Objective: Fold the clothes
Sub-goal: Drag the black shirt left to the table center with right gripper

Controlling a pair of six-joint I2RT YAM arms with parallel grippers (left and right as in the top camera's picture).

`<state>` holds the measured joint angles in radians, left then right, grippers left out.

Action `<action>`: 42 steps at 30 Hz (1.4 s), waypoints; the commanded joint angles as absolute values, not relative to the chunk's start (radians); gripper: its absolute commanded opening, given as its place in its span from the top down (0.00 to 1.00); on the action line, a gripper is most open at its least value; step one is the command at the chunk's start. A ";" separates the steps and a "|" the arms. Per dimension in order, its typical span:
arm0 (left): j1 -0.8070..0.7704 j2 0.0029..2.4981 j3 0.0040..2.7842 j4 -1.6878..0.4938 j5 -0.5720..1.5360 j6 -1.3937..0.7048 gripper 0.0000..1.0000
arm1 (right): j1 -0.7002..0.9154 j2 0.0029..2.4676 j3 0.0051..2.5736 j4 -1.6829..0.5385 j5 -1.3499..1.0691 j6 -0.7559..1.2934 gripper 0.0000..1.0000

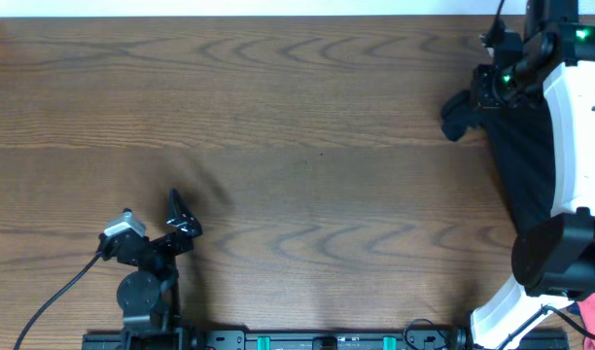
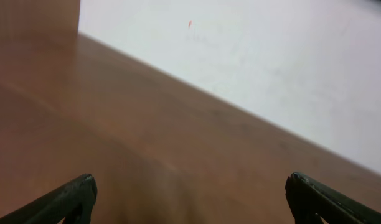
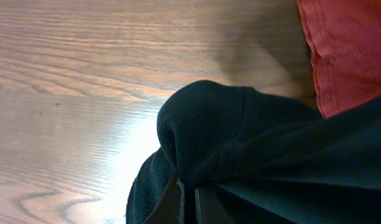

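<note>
Lying across the whole view is the brown wooden table (image 1: 278, 117), and at its right side are the black clothes (image 1: 526, 165), bunched beside a red shirt (image 3: 346, 50) and pinched tight in the right gripper (image 3: 187, 202), while the left gripper (image 1: 184, 216) has its fingers wide apart.

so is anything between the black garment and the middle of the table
Nothing visible does. The right gripper is shut on the black garment at the right side of the table, and only bare wood shows from there to the middle. The red-orange cloth lies further right, and the open left gripper sits at lower left.
</note>
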<state>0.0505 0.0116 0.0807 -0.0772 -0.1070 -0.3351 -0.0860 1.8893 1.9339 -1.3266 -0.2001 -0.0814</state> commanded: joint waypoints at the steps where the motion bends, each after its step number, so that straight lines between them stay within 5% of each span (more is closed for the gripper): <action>1: 0.054 0.010 0.192 -0.067 -0.095 -0.319 0.02 | -0.038 1.856 2.018 -1.344 -0.232 -0.110 0.99; 9: 0.054 0.010 0.370 -0.220 -0.048 -0.318 0.02 | 0.033 1.856 2.136 -1.400 -0.224 -0.110 0.99; 25: 0.054 0.069 0.896 -0.867 -0.234 -0.254 0.02 | 0.340 1.856 2.194 -1.342 -0.183 -0.113 0.99; 42: 0.054 0.090 0.999 -0.935 -0.256 -0.224 0.02 | 0.735 1.945 2.190 -1.209 -0.162 -0.160 0.99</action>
